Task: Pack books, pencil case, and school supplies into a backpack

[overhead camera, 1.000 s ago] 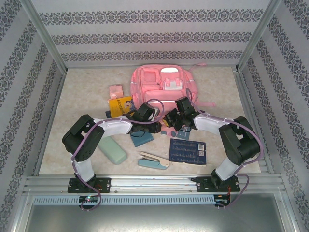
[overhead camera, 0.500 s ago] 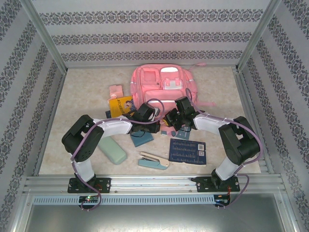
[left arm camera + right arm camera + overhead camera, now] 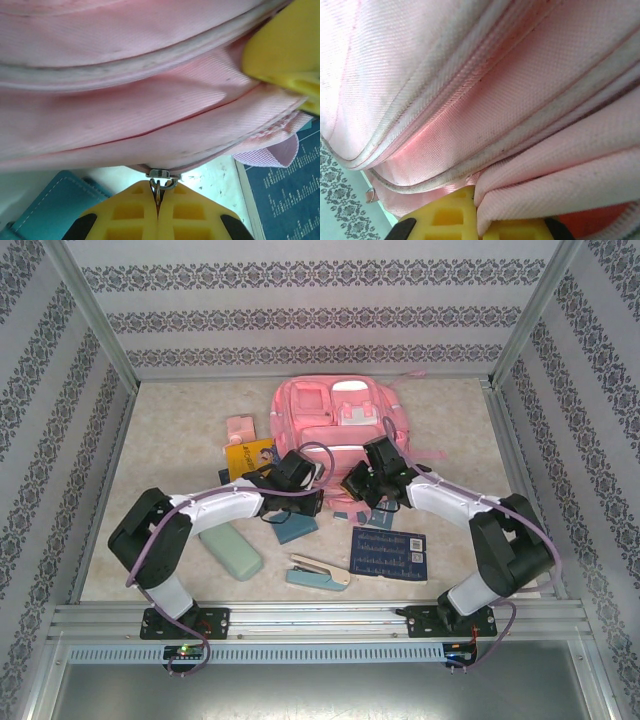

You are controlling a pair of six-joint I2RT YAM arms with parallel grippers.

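The pink backpack lies flat at the back centre of the table. At its near edge my left gripper is shut on the metal zipper pull, with pink fabric above it. My right gripper, close beside it, is shut on a fold of the backpack's fabric. A yellow book and a pink boxy object lie left of the backpack. The mint pencil case, a teal book, the teal-and-cream stapler and a navy book lie nearer me.
A smaller navy book lies just under my right wrist. Metal frame posts and patterned walls close the table in on three sides. A rail runs along the near edge by the arm bases.
My left gripper has closed fully on the zipper pull. Both arms have stretched out, their elbows dropping lower and wider, and the grippers have risen slightly, lifting the backpack's edge.
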